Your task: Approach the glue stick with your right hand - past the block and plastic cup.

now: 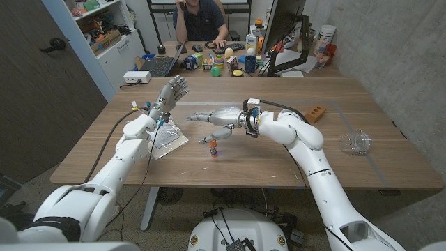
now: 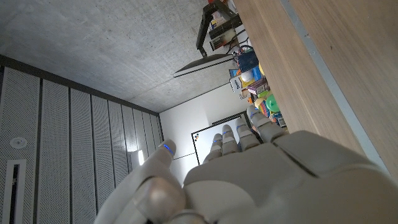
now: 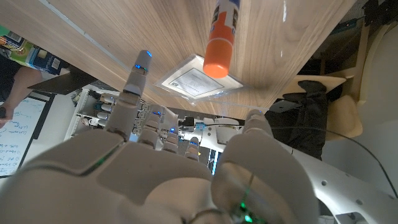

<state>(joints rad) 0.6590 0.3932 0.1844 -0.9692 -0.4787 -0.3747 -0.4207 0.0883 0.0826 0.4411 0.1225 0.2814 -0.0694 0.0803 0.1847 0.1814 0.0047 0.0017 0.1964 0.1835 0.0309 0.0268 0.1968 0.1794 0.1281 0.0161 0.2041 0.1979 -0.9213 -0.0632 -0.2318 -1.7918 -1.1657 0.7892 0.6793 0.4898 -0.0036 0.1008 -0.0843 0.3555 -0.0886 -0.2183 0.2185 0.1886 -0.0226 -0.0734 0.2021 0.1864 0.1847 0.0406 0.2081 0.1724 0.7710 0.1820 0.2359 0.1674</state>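
A: Looking down from the head view, we find the glue stick (image 1: pixel 214 146) standing upright near the middle of the worktop (image 1: pixel 279 167), orange cap on top. Our right hand (image 1: pixel 217 117) hangs just behind and above it, fingers spread toward our left, nothing in it.

B: Do we touch it? From the head view we cannot tell; the lower fingers come close to the cap and the gap is too small to judge.

A: In the right wrist view the glue stick (image 3: pixel 222 36) sits between the raised fingers (image 3: pixel 138 78) and the thumb, with clear air on both sides. Its far end is cut off by the picture's edge, and the label is too blurred to read.

B: And the block (image 1: pixel 316 113) and plastic cup (image 1: pixel 359 141)?

A: Both lie well apart on our right, behind the forearm. The orange block is partly hidden by our arm; the clear cup is faint against the wood.

B: The left hand (image 1: pixel 174 89)?

A: Raised above the worktop, fingers apart and empty. Its wrist view shows the palm of the left hand (image 2: pixel 261 174). A clear bag (image 1: pixel 167 138) with a paper inside lies by that arm, its near corner covered by the forearm.

B: A person (image 1: pixel 202 17) sits at the far desk, cut off at the picture's edge.
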